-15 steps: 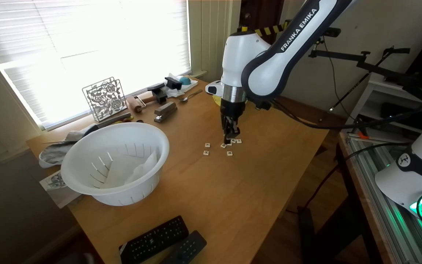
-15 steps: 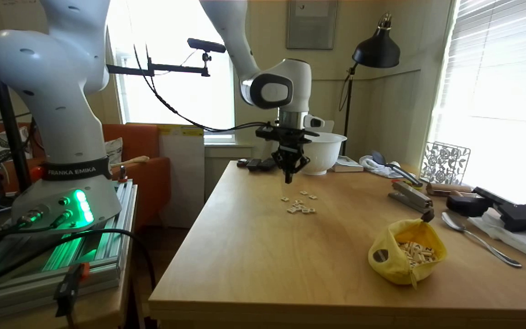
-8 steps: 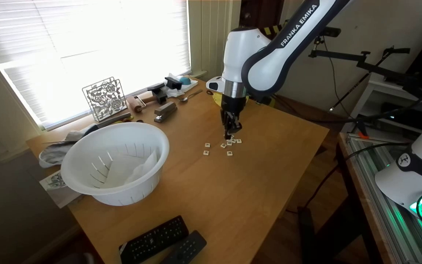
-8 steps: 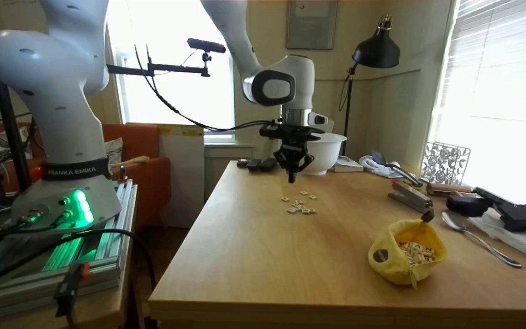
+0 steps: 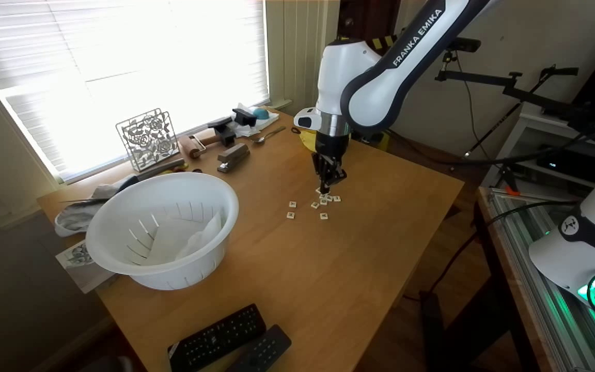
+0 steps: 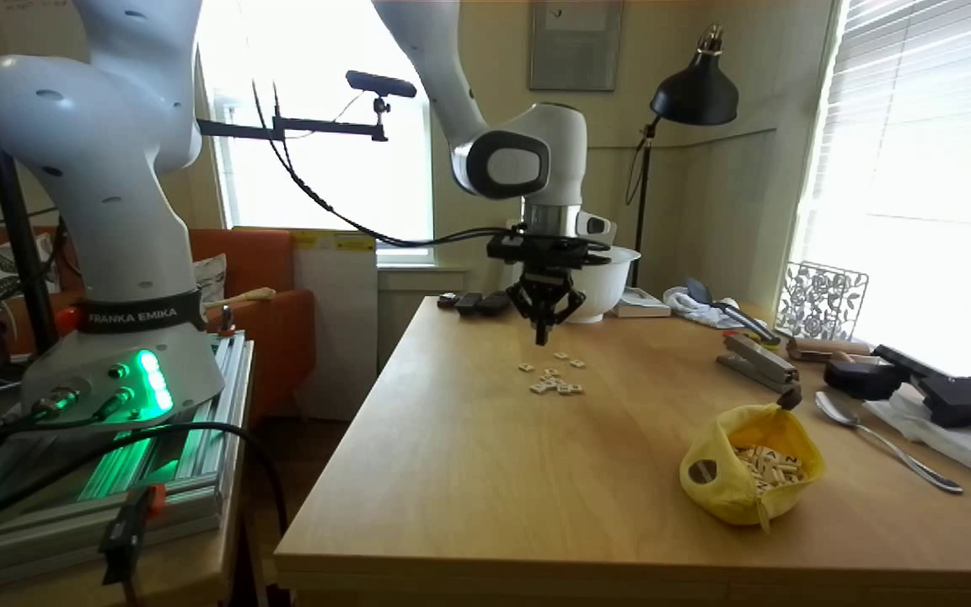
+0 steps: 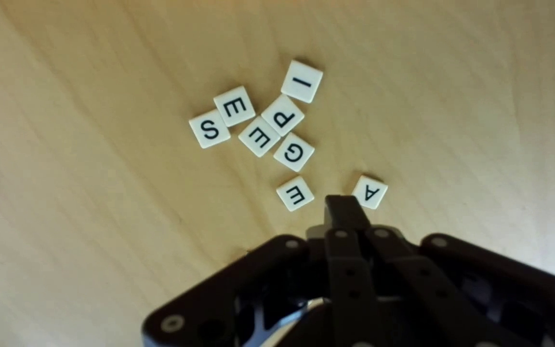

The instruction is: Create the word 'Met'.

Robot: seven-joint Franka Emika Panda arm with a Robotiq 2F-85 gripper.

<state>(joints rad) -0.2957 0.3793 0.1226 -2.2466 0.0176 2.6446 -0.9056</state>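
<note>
Hovering above the table [image 6: 452, 480], the claw [image 6: 542, 335] had its jaws together. Letter tiles [image 7: 283, 115] lay scattered below it, the A tile [image 7: 371, 192] showing just beside its tip in the wrist view.

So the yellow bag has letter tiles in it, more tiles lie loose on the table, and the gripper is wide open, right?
Not quite: the gripper is shut; the wrist view shows its fingers closed together. The yellow bag does have letter tiles in it, and loose tiles lie on the table.
</note>
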